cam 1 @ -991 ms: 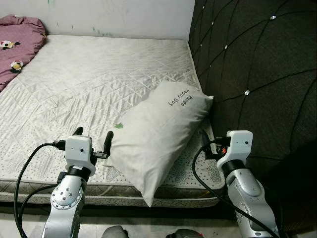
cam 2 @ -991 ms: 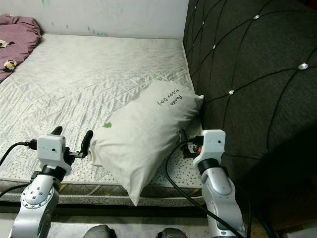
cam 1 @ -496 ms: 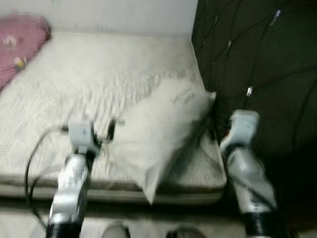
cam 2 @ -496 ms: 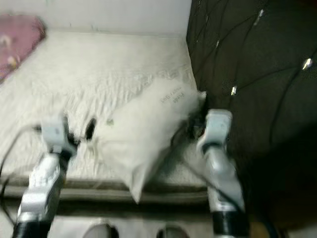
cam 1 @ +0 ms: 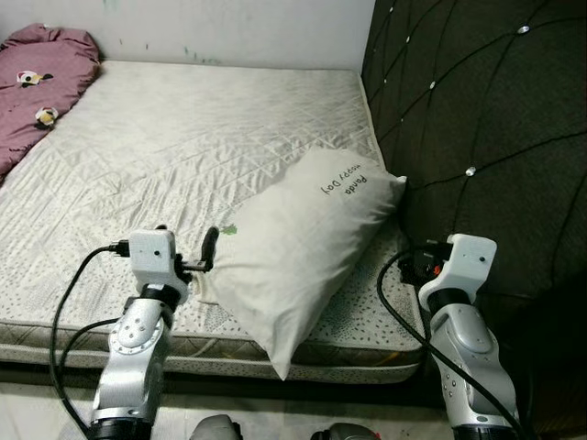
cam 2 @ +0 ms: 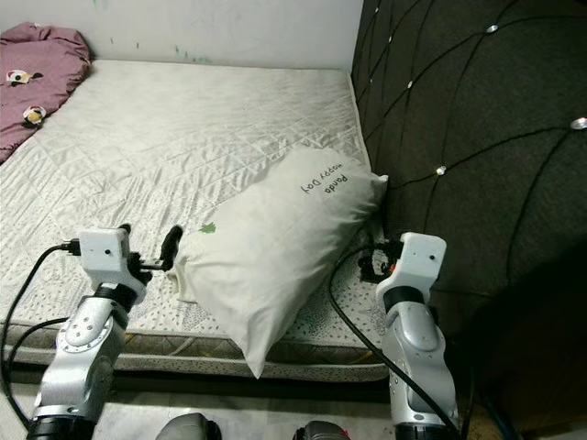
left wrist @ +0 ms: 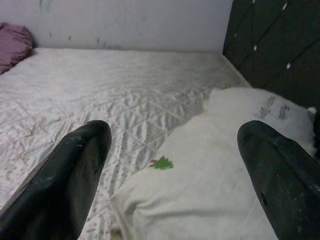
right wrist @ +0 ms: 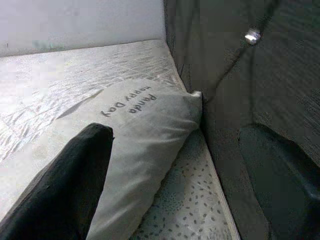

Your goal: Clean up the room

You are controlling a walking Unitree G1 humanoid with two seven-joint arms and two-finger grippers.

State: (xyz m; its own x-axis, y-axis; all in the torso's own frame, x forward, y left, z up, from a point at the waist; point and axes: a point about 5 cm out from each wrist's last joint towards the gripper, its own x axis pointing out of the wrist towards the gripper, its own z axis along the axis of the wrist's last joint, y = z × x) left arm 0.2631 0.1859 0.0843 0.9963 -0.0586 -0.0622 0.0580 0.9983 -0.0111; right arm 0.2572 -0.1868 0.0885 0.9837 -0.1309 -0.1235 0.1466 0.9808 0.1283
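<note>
A white pillow (cam 1: 303, 240) printed "Panda Happy Day" lies slantwise on the near right corner of the bare mattress (cam 1: 183, 137), one tip hanging over the front edge. My left gripper (cam 1: 186, 240) is open at the pillow's left corner, and its inner finger (cam 1: 209, 247) sits right by the fabric. The left wrist view has the pillow (left wrist: 220, 170) lying between the two black fingers (left wrist: 65, 185). Between the pillow's right side and the dark headboard (cam 1: 486, 119), my right gripper (right wrist: 175, 175) stands open, with the pillow (right wrist: 145, 120) just ahead of it.
A maroon blanket (cam 1: 37, 82) with small panda prints is bunched at the mattress's far left corner. The tufted black headboard runs along the right side. A white wall (cam 1: 229, 27) closes the far end. The mattress's front edge (cam 1: 183, 344) is just before me.
The whole picture shifted a little, so the camera moved. The pillow lies as before, and both grippers stay open at its sides.
</note>
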